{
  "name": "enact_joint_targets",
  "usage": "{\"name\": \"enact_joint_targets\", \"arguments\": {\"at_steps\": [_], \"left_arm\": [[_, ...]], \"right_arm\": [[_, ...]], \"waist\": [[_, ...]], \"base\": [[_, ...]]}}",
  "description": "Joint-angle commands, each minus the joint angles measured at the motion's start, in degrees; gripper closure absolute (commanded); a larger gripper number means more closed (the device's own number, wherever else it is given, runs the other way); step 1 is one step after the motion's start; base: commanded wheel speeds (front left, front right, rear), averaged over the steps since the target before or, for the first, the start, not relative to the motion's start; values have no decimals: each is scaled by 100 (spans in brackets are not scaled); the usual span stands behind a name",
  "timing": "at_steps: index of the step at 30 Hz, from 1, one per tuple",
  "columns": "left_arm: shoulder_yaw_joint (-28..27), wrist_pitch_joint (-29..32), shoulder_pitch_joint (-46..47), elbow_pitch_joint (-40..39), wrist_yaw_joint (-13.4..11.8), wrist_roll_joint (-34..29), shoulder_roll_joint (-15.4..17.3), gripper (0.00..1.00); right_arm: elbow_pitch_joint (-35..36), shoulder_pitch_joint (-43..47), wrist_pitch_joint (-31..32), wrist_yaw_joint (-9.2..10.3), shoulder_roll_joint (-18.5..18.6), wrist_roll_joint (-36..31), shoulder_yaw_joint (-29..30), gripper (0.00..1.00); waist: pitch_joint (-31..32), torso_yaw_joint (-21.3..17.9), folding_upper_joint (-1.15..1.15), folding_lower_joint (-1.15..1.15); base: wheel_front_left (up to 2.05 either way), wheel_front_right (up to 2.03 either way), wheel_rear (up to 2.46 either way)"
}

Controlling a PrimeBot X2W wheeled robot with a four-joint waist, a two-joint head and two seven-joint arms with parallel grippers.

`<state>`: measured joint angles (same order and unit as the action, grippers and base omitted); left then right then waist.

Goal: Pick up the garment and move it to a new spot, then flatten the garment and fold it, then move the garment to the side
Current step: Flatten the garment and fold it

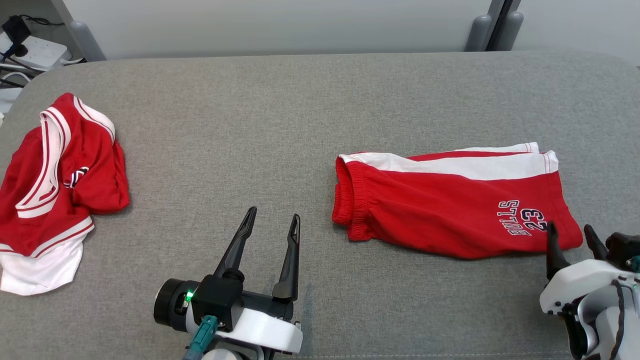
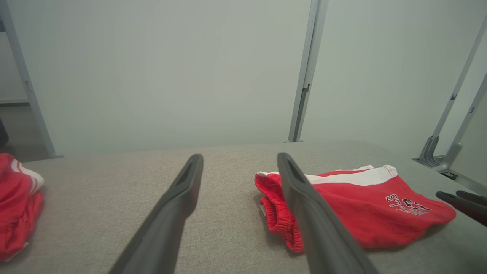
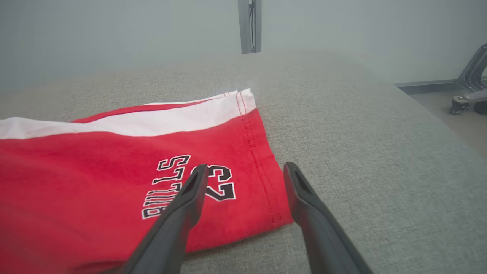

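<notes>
Right gripper (image 1: 570, 228) at lower right, fingers spread, at hem corner of red shorts (image 1: 440, 210); left gripper (image 1: 274, 213) at bottom centre, likewise spread.

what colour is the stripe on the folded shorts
White: the stripe runs along the far edge of the red shorts, clearest in the right wrist view.

A crumpled red and white jersey (image 1: 55, 185) lies at the left edge of the grey fabric table (image 1: 280, 110). Beyond the far left corner there is a white power strip (image 1: 37, 52) with dark cables. Behind the far edge stand a pale wall (image 1: 275, 22) and, more to the right, grey metal posts (image 1: 495, 27).
</notes>
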<state>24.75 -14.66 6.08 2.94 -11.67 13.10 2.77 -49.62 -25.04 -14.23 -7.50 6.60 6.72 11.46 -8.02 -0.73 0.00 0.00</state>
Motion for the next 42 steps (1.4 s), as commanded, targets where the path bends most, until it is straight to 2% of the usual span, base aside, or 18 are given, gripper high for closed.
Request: {"name": "enact_joint_targets", "arguments": {"at_steps": [1,5,11,22,26,32,33,42], "left_arm": [[-203,-34,39,-120,4,-51,10,0],[-212,-34,-10,-123,8,-68,10,0],[-233,-34,-99,-126,16,-92,10,0],[-231,-34,-145,-137,54,102,10,0],[-227,-34,-133,-120,54,103,10,0],[-186,-34,-102,-103,57,96,10,0],[-176,-34,-66,-105,60,85,10,0],[-138,-34,86,-58,43,33,10,0]], "right_arm": [[311,209,-76,1,147,115,-409,0],[718,598,8,1,329,372,-937,0],[1387,1103,325,1,487,725,-1273,0],[2114,1573,796,1,483,1120,-1158,0],[2204,1631,877,1,333,1405,-962,0],[1860,1360,1050,1,68,2318,-600,0],[1626,1169,1122,1,19,2652,-476,0],[397,191,1180,1,163,3474,-301,0]], "waist": [[56,-58,0,0],[131,-114,0,0],[218,-172,0,0],[246,-173,0,0],[232,-150,0,0],[176,-114,0,0],[130,-93,0,0],[-92,106,0,0]], "base": [[0,0,0],[0,0,0],[0,0,0],[0,0,0],[0,0,0],[0,0,0],[0,0,0],[0,0,0]]}}
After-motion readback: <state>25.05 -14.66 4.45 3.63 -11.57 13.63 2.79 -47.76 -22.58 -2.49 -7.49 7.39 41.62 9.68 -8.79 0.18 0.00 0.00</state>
